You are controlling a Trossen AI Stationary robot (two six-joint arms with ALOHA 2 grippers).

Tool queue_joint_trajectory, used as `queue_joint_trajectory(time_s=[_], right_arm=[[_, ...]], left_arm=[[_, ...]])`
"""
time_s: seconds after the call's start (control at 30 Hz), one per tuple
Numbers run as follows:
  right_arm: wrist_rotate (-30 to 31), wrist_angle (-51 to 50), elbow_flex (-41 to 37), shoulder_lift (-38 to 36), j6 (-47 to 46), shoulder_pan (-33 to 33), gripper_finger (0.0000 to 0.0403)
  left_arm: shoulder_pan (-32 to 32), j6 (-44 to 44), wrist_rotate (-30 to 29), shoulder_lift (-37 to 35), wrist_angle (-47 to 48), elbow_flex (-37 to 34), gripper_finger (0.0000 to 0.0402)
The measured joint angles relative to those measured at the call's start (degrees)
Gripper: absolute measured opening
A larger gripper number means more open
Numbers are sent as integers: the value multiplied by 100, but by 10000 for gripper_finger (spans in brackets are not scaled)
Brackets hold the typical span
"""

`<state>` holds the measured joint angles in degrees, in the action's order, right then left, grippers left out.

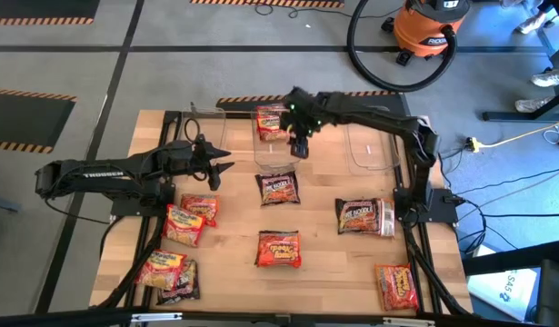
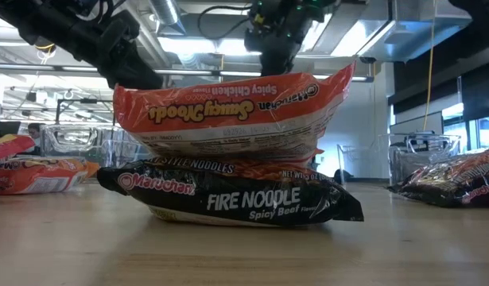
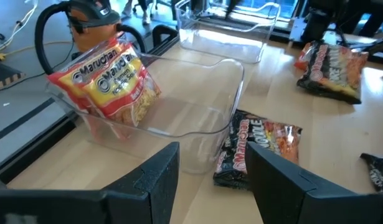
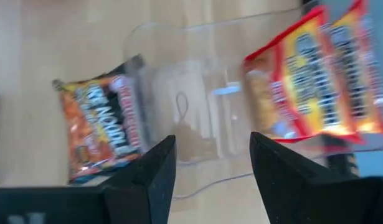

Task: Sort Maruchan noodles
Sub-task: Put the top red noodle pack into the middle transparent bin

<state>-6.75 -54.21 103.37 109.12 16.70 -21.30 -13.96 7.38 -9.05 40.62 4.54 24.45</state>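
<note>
Several Maruchan packets lie flat on the table: a dark one (image 1: pixel 279 189) just near of the middle clear tub (image 1: pixel 275 156), another dark one (image 1: pixel 365 216) to the right, red and orange ones (image 1: pixel 279 248) (image 1: pixel 184 225) (image 1: pixel 397 286) nearer. Two red-yellow packets (image 1: pixel 272 121) (image 3: pixel 110 81) (image 4: pixel 322 81) lean inside the middle tub (image 3: pixel 191 124). My right gripper (image 1: pixel 299 145) (image 4: pixel 213 162) hangs open and empty above that tub. My left gripper (image 1: pixel 226 165) (image 3: pixel 213 180) is open and empty, level, left of the tub. In the low view an orange packet (image 2: pixel 228 111) lies on a dark one (image 2: pixel 228 199).
Two more clear tubs stand at the far side, one left (image 1: pixel 204 127) and one right (image 1: pixel 370 147) of the middle tub. Orange and dark packets (image 1: pixel 170 272) are stacked at the near left corner. An orange shop vacuum (image 1: pixel 429 27) stands on the floor beyond the table.
</note>
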Motion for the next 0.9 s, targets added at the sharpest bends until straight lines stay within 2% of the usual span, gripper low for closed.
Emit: queue_joint_trajectory(time_s=[0.27, 0.43, 0.57, 0.7, 0.8, 0.9], right_arm=[[220, 848, -1552, -509, -653, 653, 182], [210, 1880, -2698, -1002, -1111, 1177, 182], [208, 2926, -3551, -1333, -1450, 1619, 182], [208, 3970, -4206, -1437, -1796, 2015, 182], [237, 4517, -4530, -1438, -2075, 2269, 182], [576, 4927, -4750, -1438, -2307, 2516, 182]], left_arm=[[22, 99, 717, 87, -228, -2, 230], [93, 278, 1631, 342, -293, -2, 234], [424, 455, 2018, 607, -149, 52, 233], [923, 458, 2006, 767, 846, 596, 233], [1296, 561, 1923, 851, 2027, 1129, 232], [1583, 943, 1923, 926, 3285, 1533, 232]])
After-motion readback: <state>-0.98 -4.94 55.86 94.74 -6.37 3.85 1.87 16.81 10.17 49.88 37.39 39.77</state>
